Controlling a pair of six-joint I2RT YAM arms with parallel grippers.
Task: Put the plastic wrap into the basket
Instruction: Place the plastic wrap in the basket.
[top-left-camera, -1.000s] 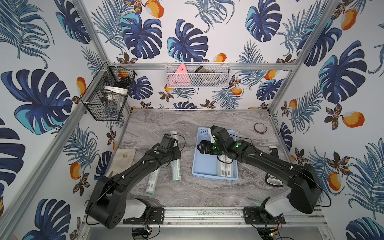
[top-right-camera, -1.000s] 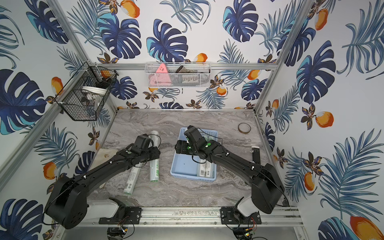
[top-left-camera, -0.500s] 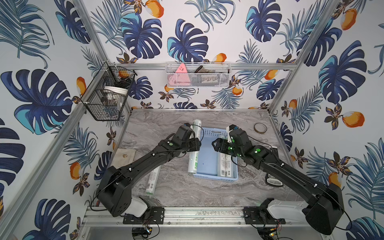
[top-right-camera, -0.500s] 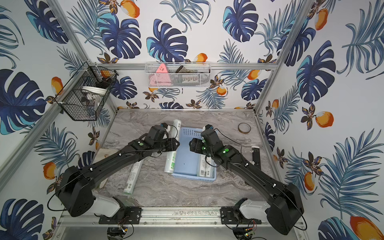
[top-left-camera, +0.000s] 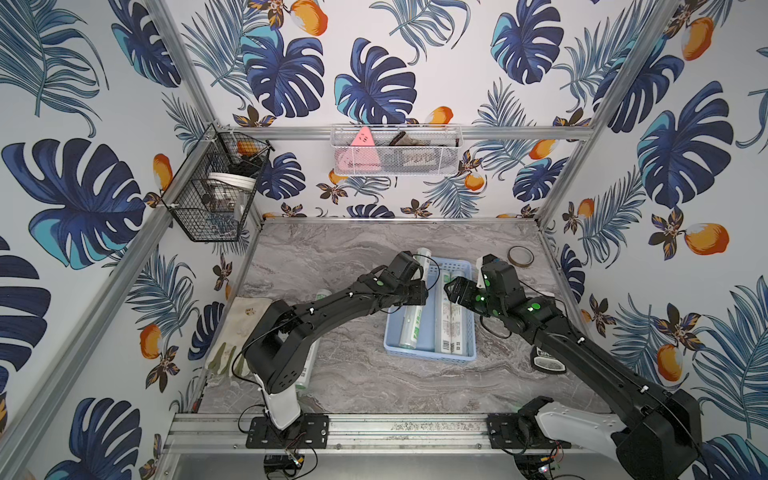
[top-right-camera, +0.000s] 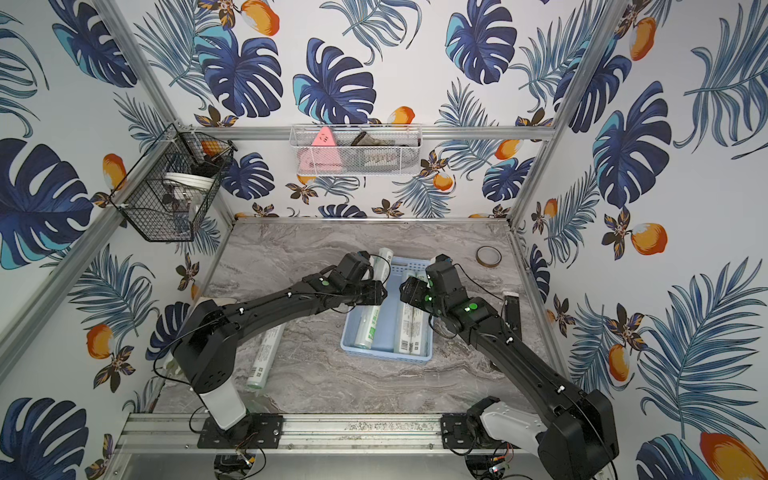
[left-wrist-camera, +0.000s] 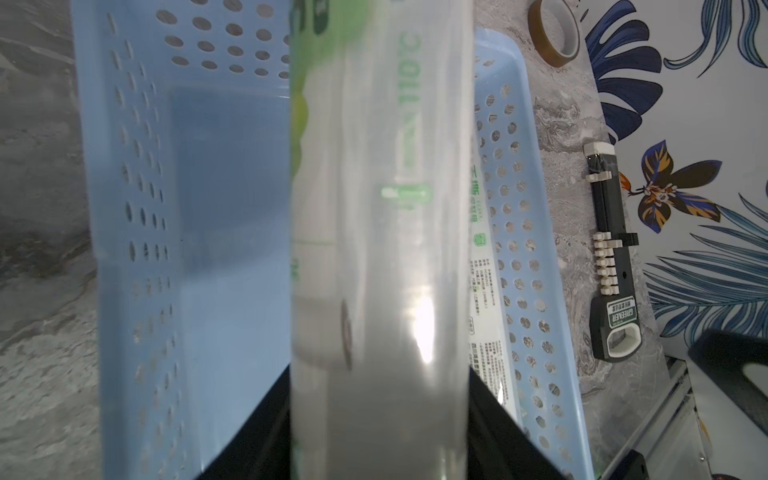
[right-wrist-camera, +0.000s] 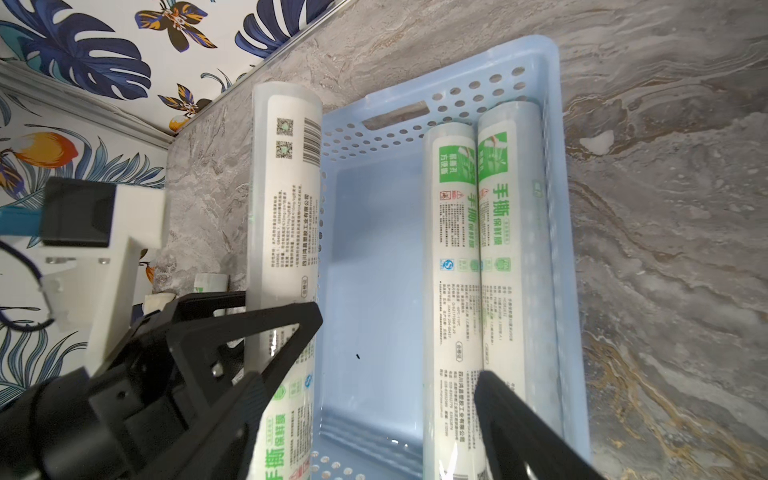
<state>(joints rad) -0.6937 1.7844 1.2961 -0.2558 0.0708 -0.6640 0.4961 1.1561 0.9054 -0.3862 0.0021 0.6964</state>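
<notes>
The left gripper (top-left-camera: 417, 291) has its fingers (left-wrist-camera: 492, 419) clamped on either side of a roll of plastic wrap (top-left-camera: 409, 326), gripping it near its middle. In the left wrist view the held roll (left-wrist-camera: 382, 208) runs straight out from between them. Its long axis lies nearly along the long side of the light-blue basket (top-left-camera: 430, 357), but offset. In the right wrist view the roll (right-wrist-camera: 286, 199) rides over the basket wall (right-wrist-camera: 322, 232) on the left arm's side, and its far end sticks out past the far rim above the marble tabletop (right-wrist-camera: 665, 249). In both top views its near end dips inside the near corner; whether it touches the floor I cannot tell. The open lane of basket floor lies just beside it, toward the right arm. So the drop seems to need a small sideways shift and the far end brought inside the far wall. The right gripper (right-wrist-camera: 399, 347) hovers with jaws spread and empty over the two rolls (right-wrist-camera: 482, 249) already lying side by side against the opposite wall. The fourth roll (top-right-camera: 266, 353) rests on the table beside the left arm, well apart from the basket, so the left arm is nearer to it.
</notes>
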